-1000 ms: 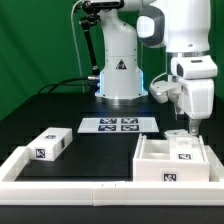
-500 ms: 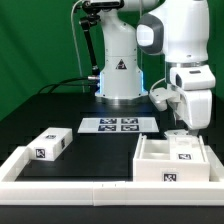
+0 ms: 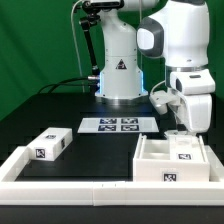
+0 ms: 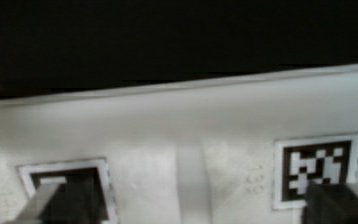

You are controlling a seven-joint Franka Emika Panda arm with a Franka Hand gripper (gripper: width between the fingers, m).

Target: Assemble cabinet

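Jaws came down toward the cabinet (image 3: 168, 160), set near on the bench (image 3: 95, 150) at the exterior view's right; they hung wide apart and empty.

I log: cabinet (image 3: 160, 165), smooth matt white plastic, printed black-and-white tags (image 3: 169, 178); loose panel (image 3: 50, 144), same finish; table (image 3: 100, 150), matt black; arm shell (image 3: 185, 35), glossy white plastic.
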